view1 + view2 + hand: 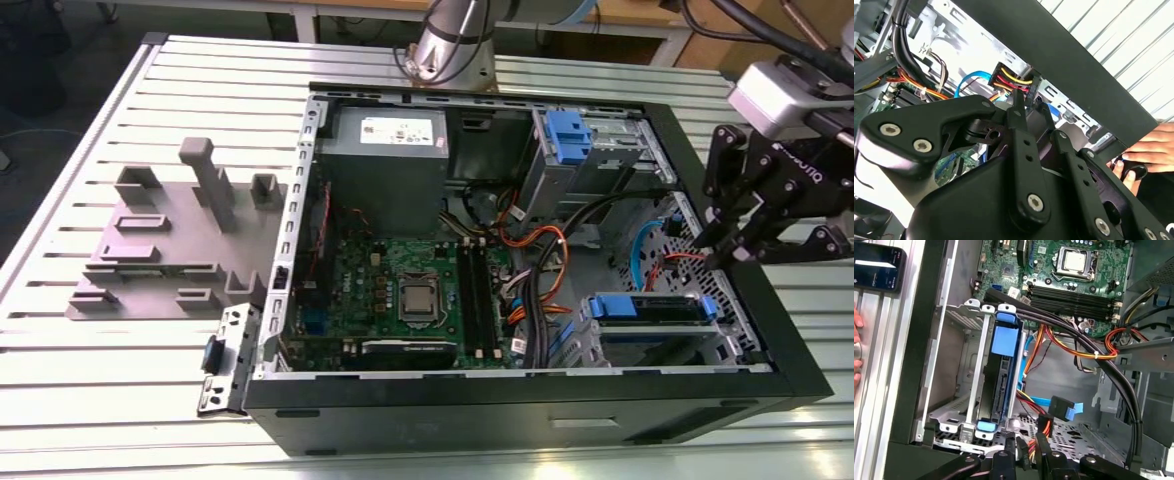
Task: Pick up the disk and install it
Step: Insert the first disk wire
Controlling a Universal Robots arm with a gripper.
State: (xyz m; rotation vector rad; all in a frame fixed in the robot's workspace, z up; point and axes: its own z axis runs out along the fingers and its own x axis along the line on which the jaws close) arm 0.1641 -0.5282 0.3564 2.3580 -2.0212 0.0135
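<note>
Found the disk already lodged edge-on in the metal drive cage at a corner of the open computer case, blue rails showing at both ends, also visible from the exterior view. No hold on it by the claw, hanging just beside the cage end among loose wires. Close by, in the second wrist view, pointing at a plug with red, yellow and black leads; partly open, not gripping that plug. Dangling nearby, a blue flat cable. Beyond the case rim, a person's hand. Standing well apart on the tabletop, a grey holder block. Risks, as a judgement: snagging or bending the wires through crowding, missing the socket by a skewed plug, or brushing the hand.
</note>
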